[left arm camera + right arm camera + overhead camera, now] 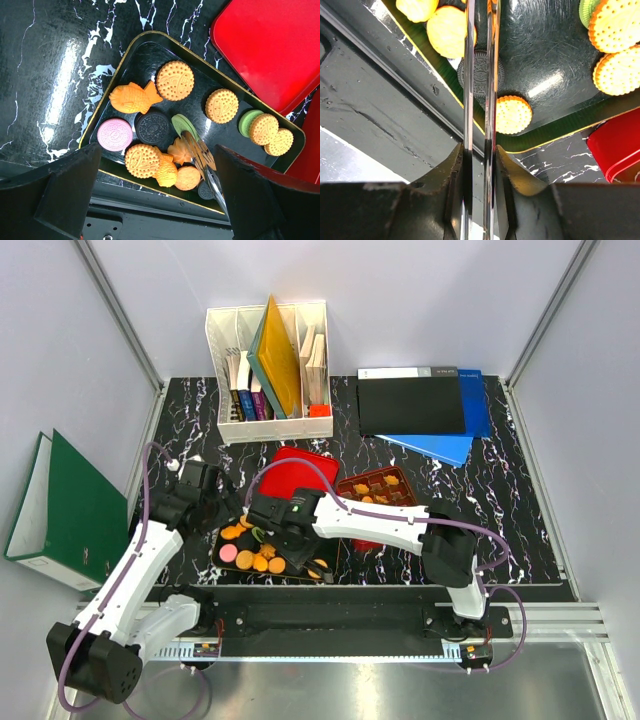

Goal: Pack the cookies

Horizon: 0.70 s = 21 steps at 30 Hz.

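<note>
The cookies [174, 80] lie on a black gold-rimmed tray [125, 55]: round orange biscuits, a pink one [115, 134], two black ones [153, 128], green ones, and fish and flower shapes. My left gripper [157, 165] hangs open above the tray's near edge, with nothing between its fingers. My right gripper [479, 150] is shut on a pair of metal tongs [480, 75]. In the left wrist view the tongs [199, 152] reach in from the lower right, their tips by the green cookie [183, 125] and the orange flower cookie [180, 151]. Whether they pinch a cookie is hidden.
A red gridded tin [385, 490] holding a few cookies stands right of the tray [225, 558], with its red lid [305, 468] behind. A white book rack [268, 370] and dark folders [420, 405] are at the back. A green binder [70, 505] leans left.
</note>
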Available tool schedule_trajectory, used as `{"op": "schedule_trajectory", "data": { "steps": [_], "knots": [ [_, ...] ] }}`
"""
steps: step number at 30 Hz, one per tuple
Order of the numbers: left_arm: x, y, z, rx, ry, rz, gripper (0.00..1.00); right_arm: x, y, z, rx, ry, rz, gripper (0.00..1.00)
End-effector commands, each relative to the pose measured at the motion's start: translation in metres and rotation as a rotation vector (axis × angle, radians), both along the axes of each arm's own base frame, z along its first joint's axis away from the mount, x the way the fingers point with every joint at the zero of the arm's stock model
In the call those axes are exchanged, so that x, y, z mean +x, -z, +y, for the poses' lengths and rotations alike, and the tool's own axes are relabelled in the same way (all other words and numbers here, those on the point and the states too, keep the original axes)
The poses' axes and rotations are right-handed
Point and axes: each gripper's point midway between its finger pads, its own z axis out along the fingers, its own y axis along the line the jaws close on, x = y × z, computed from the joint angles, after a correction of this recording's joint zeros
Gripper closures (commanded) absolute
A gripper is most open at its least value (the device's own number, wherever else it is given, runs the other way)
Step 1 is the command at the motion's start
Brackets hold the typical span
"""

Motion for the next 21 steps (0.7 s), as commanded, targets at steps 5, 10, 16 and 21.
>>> {"op": "schedule_trajectory", "data": {
  "steps": [5,10,16,21],
  "knots": [
    [0.007,-0.001,-0.006,-0.019,0.028,-0.021,0.01,0.014,-0.046,-0.005,0.073,0.051,-0.122,0.81],
    [0.007,0.001,-0.006,-0.02,0.033,-0.015,0.01,0.014,-0.085,-0.041,0.056,0.113,-0.183,0.82],
    [0.008,0.003,-0.008,-0.027,0.042,-0.01,0.01,0.02,-0.114,-0.114,-0.093,0.271,-0.275,0.85],
    [0.008,0.006,-0.012,-0.043,0.051,-0.004,0.02,0.029,-0.106,-0.171,-0.128,0.545,-0.217,0.91]
  ]
}}
